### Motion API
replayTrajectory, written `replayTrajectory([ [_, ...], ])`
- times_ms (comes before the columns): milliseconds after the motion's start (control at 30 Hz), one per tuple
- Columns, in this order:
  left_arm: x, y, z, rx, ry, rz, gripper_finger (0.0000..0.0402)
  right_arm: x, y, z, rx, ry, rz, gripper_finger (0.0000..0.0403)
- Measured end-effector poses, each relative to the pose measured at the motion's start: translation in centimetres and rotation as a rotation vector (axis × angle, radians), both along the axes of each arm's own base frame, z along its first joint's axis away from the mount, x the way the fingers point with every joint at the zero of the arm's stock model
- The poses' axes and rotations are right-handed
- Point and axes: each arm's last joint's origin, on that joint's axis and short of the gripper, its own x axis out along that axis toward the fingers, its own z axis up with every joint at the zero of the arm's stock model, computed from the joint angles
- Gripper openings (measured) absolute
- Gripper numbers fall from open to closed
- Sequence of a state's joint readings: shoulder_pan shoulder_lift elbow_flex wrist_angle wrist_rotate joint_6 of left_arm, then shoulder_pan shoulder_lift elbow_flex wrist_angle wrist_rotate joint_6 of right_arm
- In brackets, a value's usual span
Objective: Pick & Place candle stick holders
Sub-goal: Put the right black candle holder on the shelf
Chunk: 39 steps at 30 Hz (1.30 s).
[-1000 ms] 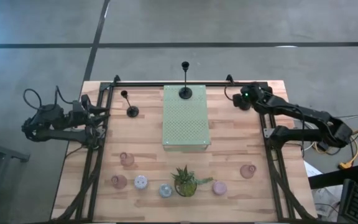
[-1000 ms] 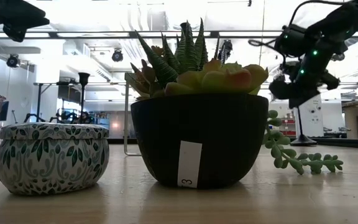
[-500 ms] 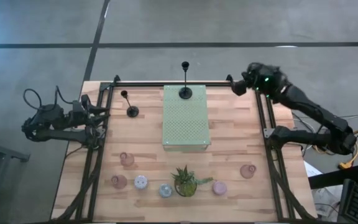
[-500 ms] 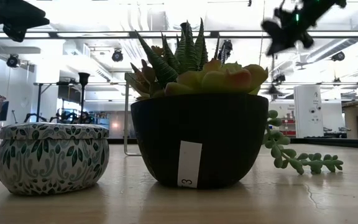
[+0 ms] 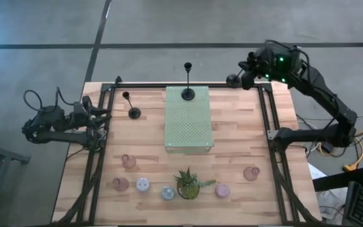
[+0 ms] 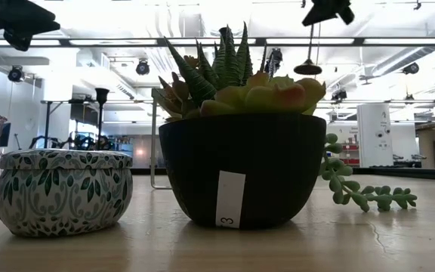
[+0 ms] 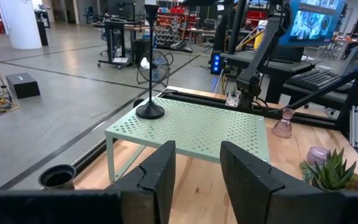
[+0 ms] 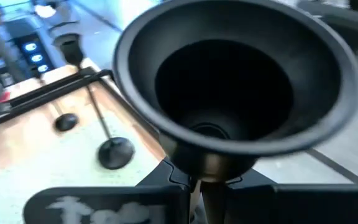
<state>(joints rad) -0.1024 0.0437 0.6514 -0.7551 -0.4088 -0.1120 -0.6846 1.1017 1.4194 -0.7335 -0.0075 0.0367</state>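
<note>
My right gripper (image 5: pixel 247 70) is raised high, clamped tight; my left gripper (image 5: pixel 99 116) sits parked, fingers apart.

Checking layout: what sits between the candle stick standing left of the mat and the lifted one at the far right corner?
In the high view, the green mat carrying a third black stick lies between them.

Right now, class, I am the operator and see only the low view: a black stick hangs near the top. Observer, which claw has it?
Observer: The right claw, shut on the black stick, above the table's far right corner.
Operator: Where are the other sticks?
Observer: A second stick stands on the green mat's far end; a third stick stands on the wood left of it.
Operator: And the left claw?
Observer: The left claw waits open at the table's left edge.
</note>
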Motion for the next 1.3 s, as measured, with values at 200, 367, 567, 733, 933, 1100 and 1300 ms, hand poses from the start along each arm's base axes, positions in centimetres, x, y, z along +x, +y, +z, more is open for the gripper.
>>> replayTrajectory([
  [200,0.0,0.0,0.0,0.000,0.001,0.000,0.0131,1.7,-1.1,-0.1,0.025,0.009,0.065,0.0008],
  [367,0.0,0.0,0.0,0.000,0.000,0.000,0.0131,3.1,-1.6,-0.6,0.042,0.025,0.118,0.0008],
  [567,0.0,0.0,0.0,0.000,0.001,0.000,0.0131,5.2,-1.8,-1.4,0.008,0.054,0.196,0.0008],
  [733,0.0,0.0,0.0,0.000,0.001,0.000,0.0131,7.1,-2.2,-2.4,0.010,0.071,0.230,0.0008],
  [933,0.0,0.0,0.0,0.000,0.000,0.000,0.0131,9.2,-2.4,-3.6,0.026,0.091,0.263,0.0008],
  [1100,0.0,0.0,0.0,0.000,0.000,0.000,0.0131,10.4,-2.6,-4.3,0.028,0.095,0.278,0.0008],
  [1300,0.0,0.0,0.0,0.000,0.000,0.000,0.0131,11.3,-3.0,-5.1,0.038,0.111,0.283,0.0008],
])
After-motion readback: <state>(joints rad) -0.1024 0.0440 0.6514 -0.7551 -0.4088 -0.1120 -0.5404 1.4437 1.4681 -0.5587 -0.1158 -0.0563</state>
